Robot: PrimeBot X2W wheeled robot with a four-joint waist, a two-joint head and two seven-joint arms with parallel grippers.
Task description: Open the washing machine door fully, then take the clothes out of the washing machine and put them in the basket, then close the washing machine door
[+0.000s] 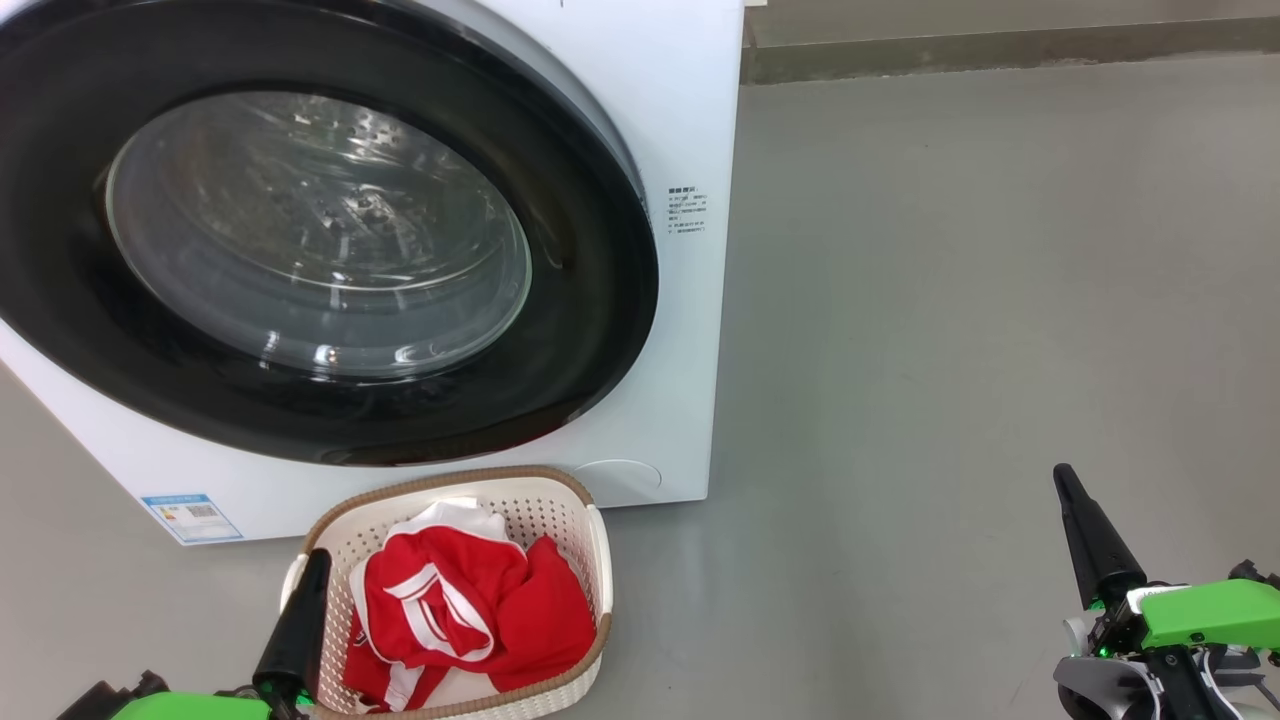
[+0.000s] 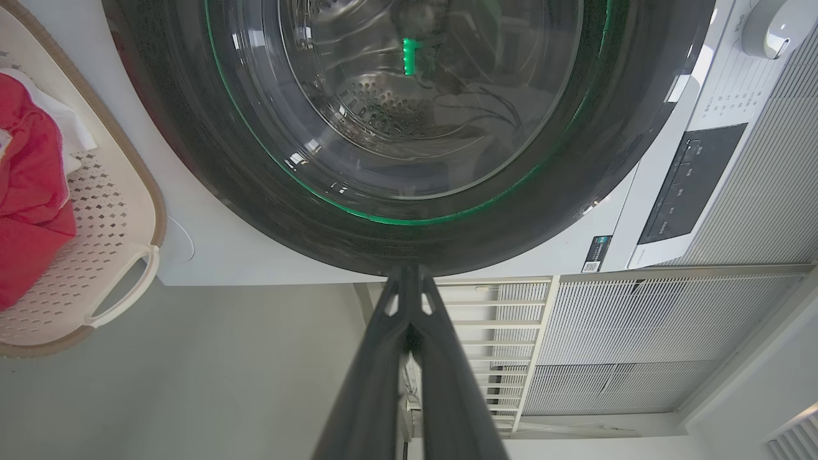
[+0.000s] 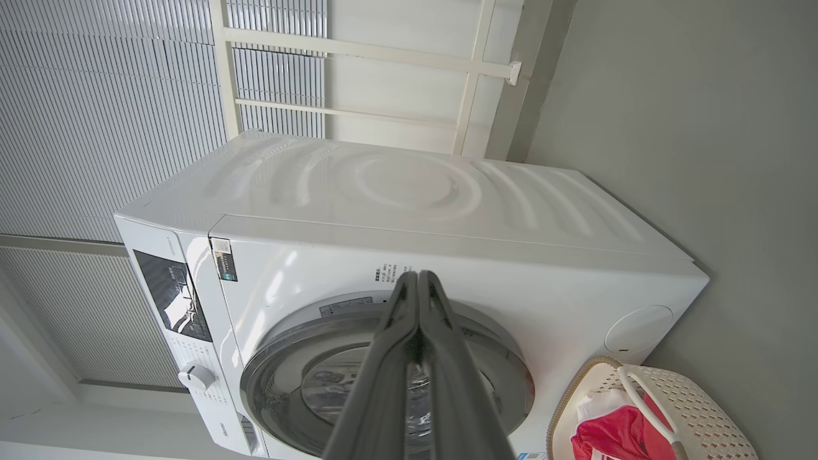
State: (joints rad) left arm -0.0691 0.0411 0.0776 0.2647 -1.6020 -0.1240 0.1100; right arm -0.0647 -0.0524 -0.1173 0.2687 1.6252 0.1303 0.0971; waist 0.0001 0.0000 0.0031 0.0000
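Observation:
The washing machine (image 1: 670, 120) (image 3: 409, 191) stands with its round black-rimmed door (image 1: 320, 240) (image 2: 409, 128) (image 3: 307, 377) closed flat against the white front. Through the glass I see bare steel drum. The cream basket (image 1: 560, 490) (image 2: 115, 211) (image 3: 696, 402) sits on the floor below the door and holds the red and white clothes (image 1: 470, 610) (image 2: 29, 191) (image 3: 607, 434). My left gripper (image 1: 318, 558) (image 2: 409, 271) is shut and empty, held up well above the basket, pointing toward the machine. Shut too, and holding nothing, my right gripper (image 1: 1062, 474) (image 3: 415, 276) hangs over bare floor far to the right.
Grey floor (image 1: 1000, 300) stretches to the right of the machine up to a wall skirting (image 1: 1000, 50). A white railing and ribbed wall panels (image 2: 639, 332) stand behind the machine. A blue sticker (image 1: 192, 516) marks the machine's lower front.

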